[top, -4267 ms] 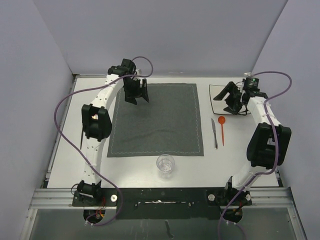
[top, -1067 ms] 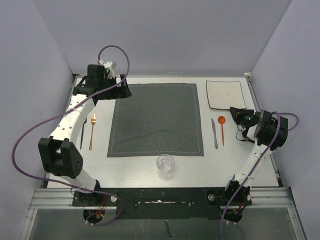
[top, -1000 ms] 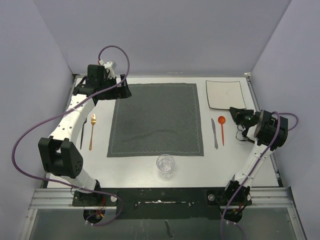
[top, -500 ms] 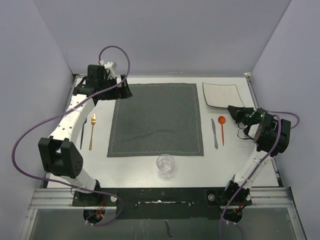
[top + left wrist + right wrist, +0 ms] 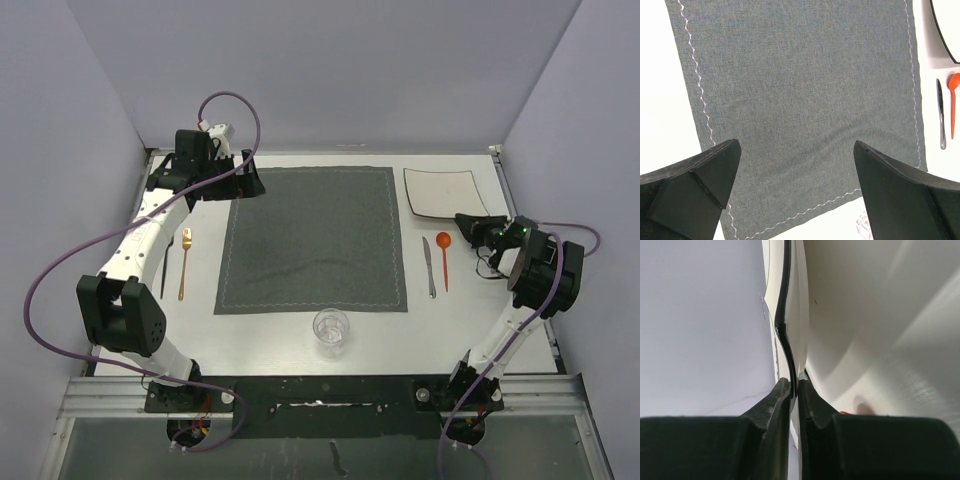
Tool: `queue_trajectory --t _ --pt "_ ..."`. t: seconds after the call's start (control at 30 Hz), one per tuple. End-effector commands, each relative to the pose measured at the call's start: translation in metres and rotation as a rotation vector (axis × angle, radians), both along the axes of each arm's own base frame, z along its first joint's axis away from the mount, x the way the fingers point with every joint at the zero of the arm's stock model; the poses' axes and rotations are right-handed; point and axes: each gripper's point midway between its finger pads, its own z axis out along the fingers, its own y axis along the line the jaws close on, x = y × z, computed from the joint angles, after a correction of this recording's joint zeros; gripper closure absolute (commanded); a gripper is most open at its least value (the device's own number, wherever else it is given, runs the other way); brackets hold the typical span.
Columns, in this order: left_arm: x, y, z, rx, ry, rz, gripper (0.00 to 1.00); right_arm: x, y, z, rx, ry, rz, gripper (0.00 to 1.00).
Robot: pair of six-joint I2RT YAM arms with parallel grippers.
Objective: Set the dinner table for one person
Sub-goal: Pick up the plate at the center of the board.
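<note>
The white dinner table (image 5: 260,335) carries a dark grey placemat (image 5: 312,240) in its middle. A white square plate (image 5: 438,190) with a dark rim sits at the far right, slightly skewed. My right gripper (image 5: 466,221) is shut on its near right edge; in the right wrist view the jaws (image 5: 794,383) pinch the plate's (image 5: 870,315) thin rim. My left gripper (image 5: 247,179) stands wide open over the placemat's far left corner, with only the placemat (image 5: 805,90) showing between its fingers (image 5: 700,175).
A silver knife (image 5: 430,266) and an orange spoon (image 5: 443,256) lie right of the placemat. A clear glass (image 5: 331,330) stands near its front edge. A copper fork (image 5: 184,262) and a dark utensil (image 5: 165,272) lie to the left. Walls close in on three sides.
The plate has shifted a little to the left and turned slightly, with my right gripper holding its edge. The left arm has moved up and to the side.
</note>
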Motion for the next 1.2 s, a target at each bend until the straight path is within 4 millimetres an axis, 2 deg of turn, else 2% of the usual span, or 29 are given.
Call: queue_trajectory --t 0.0,0.17,0.43,0.83,1.17 --pt "0.011 -0.002 0.013 -0.026 -0.061 -0.011 0.02 0.005 0.001 0.067 -0.061 -0.19 0.04 1.0" --pt "0.01 -0.004 0.011 -0.031 -0.054 -0.016 0.02 0.009 -0.002 0.084 -0.049 -0.224 0.032 1.0" --pt "0.011 -0.004 0.01 -0.032 -0.049 -0.021 0.02 0.024 -0.008 0.122 -0.109 -0.286 0.052 1.0" --pt "0.013 -0.007 0.006 -0.039 -0.034 -0.032 0.02 0.023 -0.006 0.147 -0.126 -0.326 0.066 1.0" --pt "0.014 -0.008 0.003 -0.042 -0.024 -0.036 0.02 0.023 -0.005 0.177 -0.165 -0.352 0.09 1.0"
